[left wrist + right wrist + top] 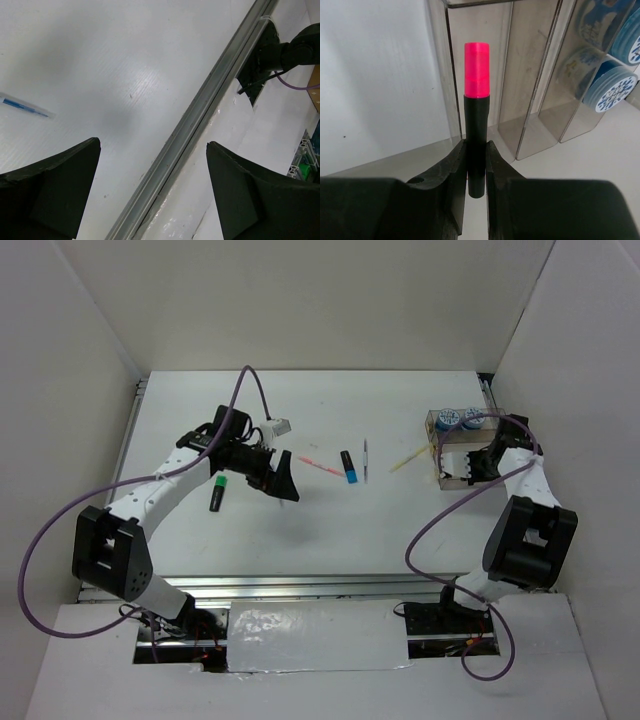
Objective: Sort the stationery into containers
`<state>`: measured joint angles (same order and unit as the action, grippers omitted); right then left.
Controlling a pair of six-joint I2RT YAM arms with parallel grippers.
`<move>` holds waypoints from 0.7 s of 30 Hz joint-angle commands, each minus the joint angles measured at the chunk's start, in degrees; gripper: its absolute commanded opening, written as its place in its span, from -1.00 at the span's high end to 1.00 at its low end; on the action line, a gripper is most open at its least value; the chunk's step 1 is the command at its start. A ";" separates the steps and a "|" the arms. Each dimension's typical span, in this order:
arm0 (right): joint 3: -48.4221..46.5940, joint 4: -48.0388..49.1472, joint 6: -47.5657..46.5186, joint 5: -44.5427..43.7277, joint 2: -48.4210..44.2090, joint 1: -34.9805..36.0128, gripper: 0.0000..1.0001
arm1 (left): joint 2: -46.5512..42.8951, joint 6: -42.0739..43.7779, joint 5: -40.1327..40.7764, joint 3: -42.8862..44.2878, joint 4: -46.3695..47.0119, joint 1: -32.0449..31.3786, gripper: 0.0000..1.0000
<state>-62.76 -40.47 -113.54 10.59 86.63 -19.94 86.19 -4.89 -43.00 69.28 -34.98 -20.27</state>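
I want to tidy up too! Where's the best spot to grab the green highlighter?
Grab the green highlighter mid-barrel, coming from straight above and pinching across its narrow width. It lies flat on the table, long and thin, with nothing touching it.

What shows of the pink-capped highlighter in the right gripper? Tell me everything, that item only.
The pink-capped highlighter has a round black barrel and a bright pink cap, both plastic by the look. The right gripper is shut on the lower barrel, black fingers pressing either side, the tail end poking out behind them. The cap points away from the wrist, toward the clear organiser tray, in front of the wall of its leftmost compartment in that view. Whether it touches the tray cannot be told.
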 commanded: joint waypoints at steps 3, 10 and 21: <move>-2.80 4.60 -7.93 1.28 2.66 -0.71 0.88 | 0.29 -2.93 3.09 -0.37 3.42 1.46 -0.99; -3.77 8.74 -9.42 1.10 7.05 -1.06 0.75 | -2.52 -6.19 10.73 -2.83 6.41 5.41 -0.98; -3.95 8.92 -9.25 2.33 4.79 -1.41 0.07 | -3.40 -7.86 26.55 -3.88 2.56 12.27 -0.98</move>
<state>-64.88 -32.80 -113.91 11.35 94.35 -20.84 85.06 -11.25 -24.58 65.73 -30.98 -8.95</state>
